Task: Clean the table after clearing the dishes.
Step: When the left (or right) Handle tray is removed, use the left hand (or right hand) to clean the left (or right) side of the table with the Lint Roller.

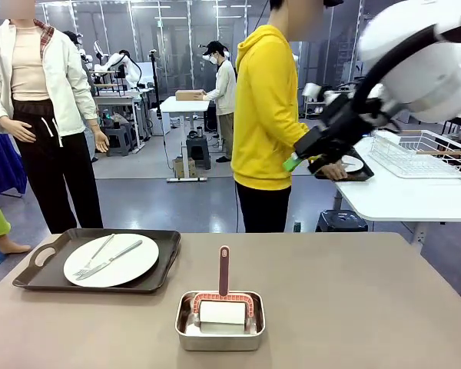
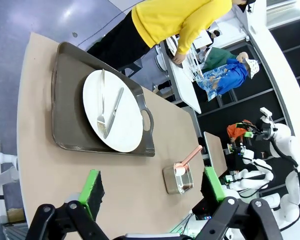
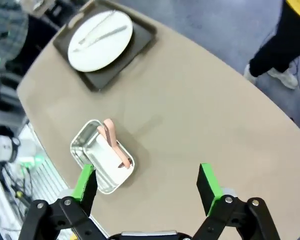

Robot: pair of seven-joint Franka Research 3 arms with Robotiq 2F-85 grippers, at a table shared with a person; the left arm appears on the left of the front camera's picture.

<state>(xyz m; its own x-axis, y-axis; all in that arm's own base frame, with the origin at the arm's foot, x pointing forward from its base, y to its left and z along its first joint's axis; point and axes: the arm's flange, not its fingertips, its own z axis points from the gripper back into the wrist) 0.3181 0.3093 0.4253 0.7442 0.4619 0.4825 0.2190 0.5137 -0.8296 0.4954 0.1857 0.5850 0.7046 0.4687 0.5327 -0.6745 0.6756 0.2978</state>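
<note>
Both grippers hang above the table with nothing in them. The left gripper (image 2: 152, 186) has its green pads spread wide, and so does the right gripper (image 3: 146, 182). On the table (image 1: 353, 307), a dark tray (image 1: 167, 254) on the robot's left carries a white plate (image 1: 134, 269) with cutlery (image 1: 115, 255). Near it stands a steel pan (image 1: 186, 329) holding a roller (image 1: 223, 310). The person in yellow (image 1: 265, 108) stands at the white table (image 1: 399, 198).

The taupe table (image 1: 353, 307) carries a dark handled tray (image 1: 167, 257) at left and a steel pan (image 1: 219, 340) front-centre, well apart.
</note>
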